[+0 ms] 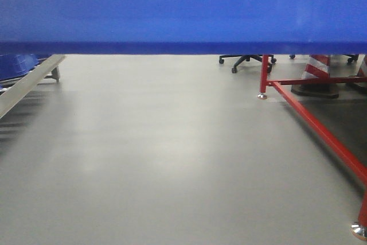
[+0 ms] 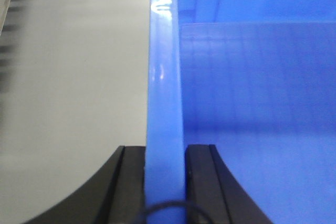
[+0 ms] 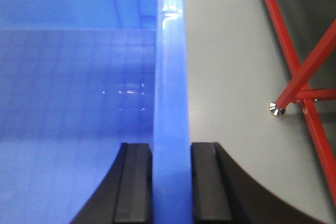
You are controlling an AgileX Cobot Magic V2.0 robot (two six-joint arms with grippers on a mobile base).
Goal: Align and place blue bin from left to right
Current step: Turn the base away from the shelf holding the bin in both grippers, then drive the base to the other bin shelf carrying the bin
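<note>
So the blue bin (image 1: pixel 183 10) is level, long axis left-right, left gripper (image 2: pixel 165 153) and right gripper (image 3: pixel 170 150) each clamping an end rim.

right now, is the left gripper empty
No, the left gripper is closed on the upright rim of the blue bin, pressing it from both sides.

No legible text — none anywhere
</note>
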